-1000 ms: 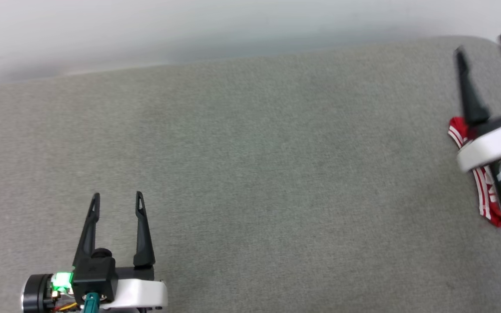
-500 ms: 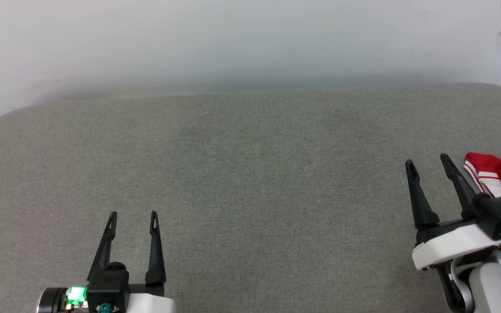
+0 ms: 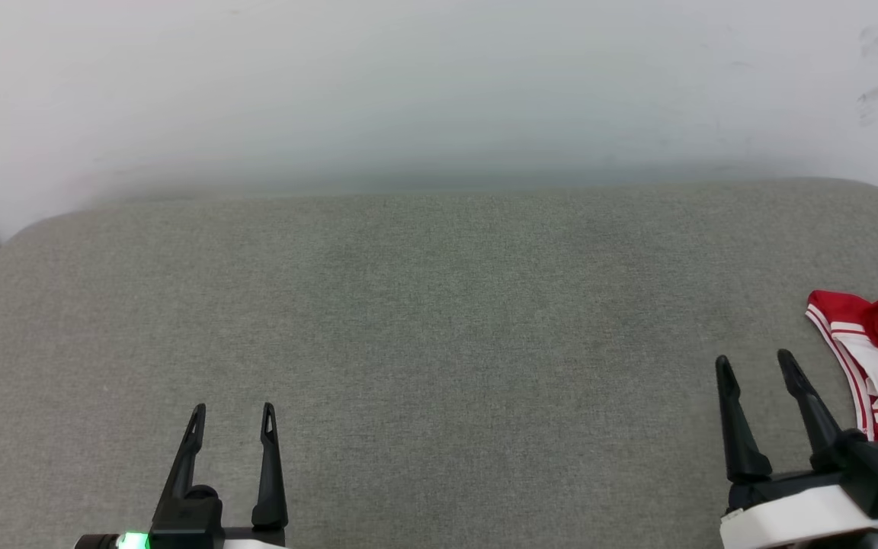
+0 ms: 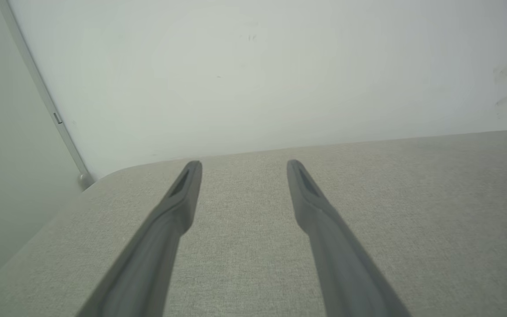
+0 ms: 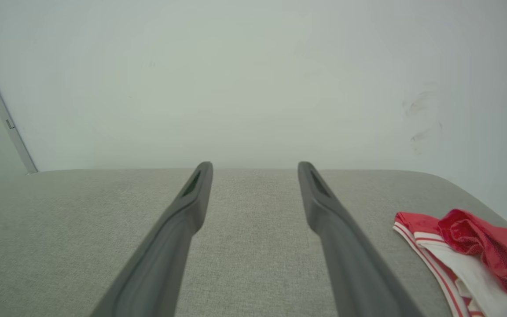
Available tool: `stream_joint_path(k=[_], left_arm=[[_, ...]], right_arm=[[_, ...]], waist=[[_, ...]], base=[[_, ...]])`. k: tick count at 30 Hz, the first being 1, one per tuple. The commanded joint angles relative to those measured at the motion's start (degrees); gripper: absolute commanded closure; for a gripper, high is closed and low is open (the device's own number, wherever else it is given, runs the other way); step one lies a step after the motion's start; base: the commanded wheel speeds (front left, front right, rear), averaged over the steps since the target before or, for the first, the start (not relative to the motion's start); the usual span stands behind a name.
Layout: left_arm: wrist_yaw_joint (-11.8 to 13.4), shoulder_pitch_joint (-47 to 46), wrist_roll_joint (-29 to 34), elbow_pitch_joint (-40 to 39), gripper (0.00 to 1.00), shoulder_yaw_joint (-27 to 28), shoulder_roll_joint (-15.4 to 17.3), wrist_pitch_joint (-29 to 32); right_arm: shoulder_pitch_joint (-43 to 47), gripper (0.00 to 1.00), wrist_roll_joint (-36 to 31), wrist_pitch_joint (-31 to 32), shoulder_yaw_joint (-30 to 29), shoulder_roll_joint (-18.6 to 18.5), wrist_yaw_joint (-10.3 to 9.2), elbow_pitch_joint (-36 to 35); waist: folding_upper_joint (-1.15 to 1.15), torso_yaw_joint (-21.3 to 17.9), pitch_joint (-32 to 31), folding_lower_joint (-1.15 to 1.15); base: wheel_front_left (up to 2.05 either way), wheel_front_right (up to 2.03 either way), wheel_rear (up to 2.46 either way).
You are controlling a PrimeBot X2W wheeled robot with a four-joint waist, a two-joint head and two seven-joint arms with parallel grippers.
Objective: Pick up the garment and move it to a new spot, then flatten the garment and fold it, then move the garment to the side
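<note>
Garment (image 3: 877,358) lies at about 3 o'clock in the head view, on the right-hand margin of the desk (image 3: 439,320) and cut off by the picture's edge. A red bunch sits over a white panel, with the striped trim turned toward the middle. It looks rumpled rather than squared, though much of it is hidden. Lying so, the garment could be a heap waiting to be fetched or a piece already put aside; the pictures do not settle which. Near it at 5 o'clock, not touching, the right gripper (image 3: 753,360) has its fingers spread on nothing. The left gripper (image 3: 233,409) at 7 o'clock is the same. Both are held above the desk, still moving. No numeral, brand or label can be read, and the wall (image 3: 439,91) at 12 o'clock bears only faint scuffs.
</note>
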Motion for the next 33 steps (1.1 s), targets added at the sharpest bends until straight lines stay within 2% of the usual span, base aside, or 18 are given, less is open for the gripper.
stream_joint_path(k=[1,9,19,20,24,33], left_arm=[[-0.53,0.65,-0.22,0.20,0.00,0.17,-0.21,-0.12],[-1.37,1.25,-0.48,0.60,0.00,0.89,-0.54,-0.12],[-3.10,1.39,-1.54,0.39,0.00,2.24,-1.14,-0.12],[-3.23,0.96,-1.56,0.52,1.00,2.10,-1.14,0.01],[-3.33,1.49,-2.54,2.07,1.00,1.74,-1.37,0.27],[-4.88,-0.39,-14.40,3.52,1.00,2.40,-0.89,2.24]], right_arm=[[1.55,0.00,-0.78,-0.07,-0.83,0.61,-0.05,-1.50],[5.72,0.00,-0.80,-0.07,-3.24,1.69,-0.05,-5.01],[6.94,0.00,0.13,-0.07,-3.22,1.76,-0.05,-6.00],[6.33,1.00,0.24,0.00,-3.22,1.52,0.00,-5.74],[6.60,1.00,1.33,0.16,-2.99,1.53,0.00,-3.97],[4.85,1.00,12.47,2.26,-2.65,0.91,0.00,-2.38]], waist=[[0.00,0.16,-0.20,0.01],[0.00,0.28,-0.50,0.01],[0.00,0.13,-0.39,0.01],[0.00,0.12,-0.39,0.01],[0.00,0.11,-0.38,0.01],[0.00,0.04,-0.30,0.01]], base=[[0.00,0.00,0.00],[0.00,0.00,0.00],[0.00,0.00,0.00],[0.00,0.00,0.00],[0.00,0.00,0.00],[0.00,0.00,0.00]])
